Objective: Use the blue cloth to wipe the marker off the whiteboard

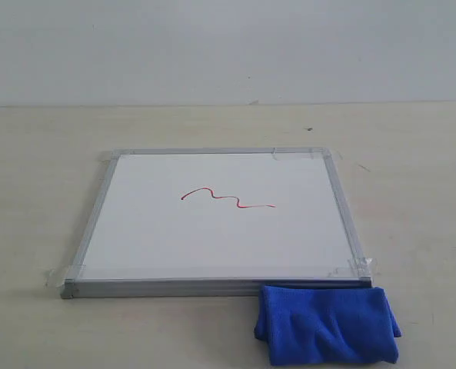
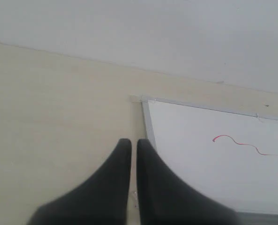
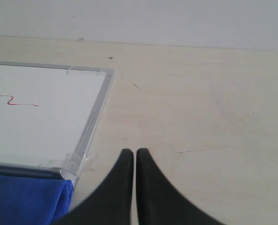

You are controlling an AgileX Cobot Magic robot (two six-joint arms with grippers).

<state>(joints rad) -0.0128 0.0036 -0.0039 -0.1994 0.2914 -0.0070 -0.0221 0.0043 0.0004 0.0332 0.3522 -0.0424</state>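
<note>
On silver-framed whiteboard (image 1: 212,246), red wavy marker line (image 1: 228,198) unwiped; fluffy blue cloth (image 1: 327,323) ungrasped at five o'clock; left claw (image 2: 134,143), right claw (image 3: 135,152) closed, empty.

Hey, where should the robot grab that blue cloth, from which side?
Pinch the middle of the blue cloth from above with the right gripper, which sits nearer. It lies flat and soft, folded, at the whiteboard's near right corner, so side edges offer little to hold.

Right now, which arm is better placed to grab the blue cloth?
The right arm. The blue cloth lies by the whiteboard at its near right corner; the right wrist view shows it beside the right gripper. The left gripper sits by the board's left edge; its view shows no cloth.
</note>
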